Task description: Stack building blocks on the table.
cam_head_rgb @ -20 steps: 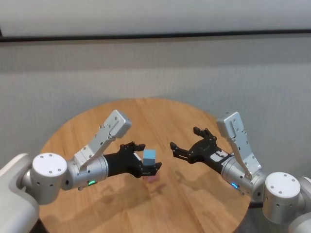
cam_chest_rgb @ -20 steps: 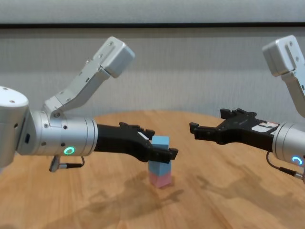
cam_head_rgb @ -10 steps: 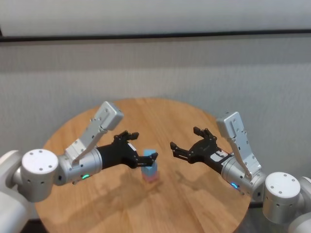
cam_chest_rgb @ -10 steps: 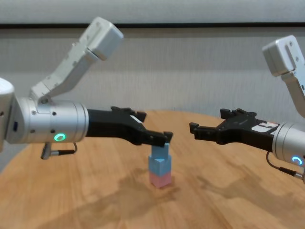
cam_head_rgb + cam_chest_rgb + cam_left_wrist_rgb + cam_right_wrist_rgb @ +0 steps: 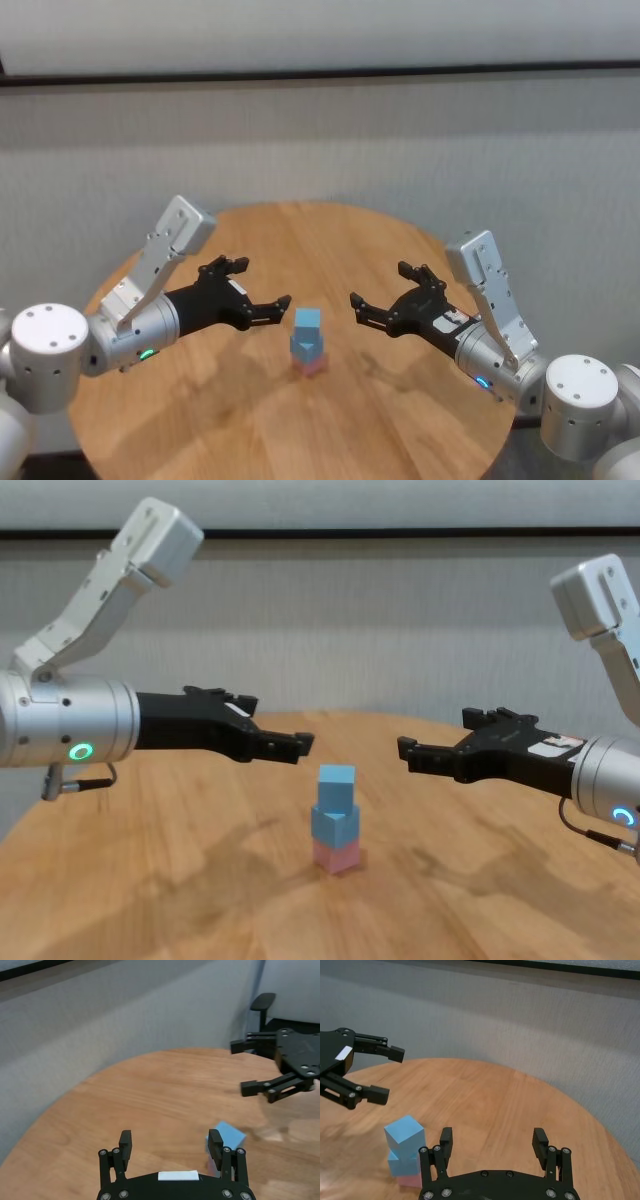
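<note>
The three building blocks stand as one tower on the table (image 5: 400,420): a pale pink cube (image 5: 337,857) at the bottom, a light blue cube (image 5: 334,824) on it, and a second light blue cube (image 5: 336,779) on top, turned a little. The tower also shows in the head view (image 5: 306,345) and the right wrist view (image 5: 404,1152). My left gripper (image 5: 258,285) is open and empty, to the left of the tower and apart from it. My right gripper (image 5: 382,287) is open and empty, hovering to the right of the tower.
The round table's far edge (image 5: 330,716) runs close behind the grippers, with a grey wall beyond. An office chair (image 5: 262,1002) stands past the table's rim in the left wrist view. Bare wood lies in front of the tower (image 5: 150,880).
My left gripper has let go of the top blue cube and drawn back to the left, away from the tower. The tower stands on its own. My right arm has not moved.
</note>
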`<state>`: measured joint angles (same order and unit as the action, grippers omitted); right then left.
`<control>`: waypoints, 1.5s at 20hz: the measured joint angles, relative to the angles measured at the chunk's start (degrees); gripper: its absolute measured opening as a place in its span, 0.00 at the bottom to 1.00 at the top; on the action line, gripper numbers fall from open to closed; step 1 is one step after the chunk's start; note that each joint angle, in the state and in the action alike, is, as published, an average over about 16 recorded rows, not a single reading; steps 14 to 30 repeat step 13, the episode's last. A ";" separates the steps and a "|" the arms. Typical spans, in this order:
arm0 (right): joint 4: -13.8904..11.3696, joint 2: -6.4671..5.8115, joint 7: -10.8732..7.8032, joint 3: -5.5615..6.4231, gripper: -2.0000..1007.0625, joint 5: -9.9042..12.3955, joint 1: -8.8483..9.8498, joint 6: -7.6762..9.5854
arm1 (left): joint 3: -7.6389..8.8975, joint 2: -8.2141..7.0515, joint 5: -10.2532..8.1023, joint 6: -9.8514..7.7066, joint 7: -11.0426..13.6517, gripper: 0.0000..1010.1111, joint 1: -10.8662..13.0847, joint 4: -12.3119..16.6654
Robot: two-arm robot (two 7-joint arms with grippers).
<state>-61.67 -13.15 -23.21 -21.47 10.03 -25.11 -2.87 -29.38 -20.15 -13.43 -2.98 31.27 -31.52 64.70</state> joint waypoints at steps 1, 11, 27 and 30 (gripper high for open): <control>0.00 0.00 0.00 0.00 1.00 0.00 0.00 0.00 | 0.16 -0.11 0.10 0.00 -0.25 0.99 0.06 0.02; 0.00 0.00 0.00 0.00 1.00 0.00 0.00 0.00 | 0.73 -0.54 1.18 0.13 -1.80 0.99 0.38 0.00; 0.00 0.00 0.00 0.00 1.00 0.00 0.00 0.00 | 0.71 -0.55 1.28 0.16 -1.76 0.99 0.42 0.04; 0.00 0.00 0.00 0.00 1.00 0.00 0.00 0.00 | 0.71 -0.55 1.28 0.16 -1.76 0.99 0.42 0.04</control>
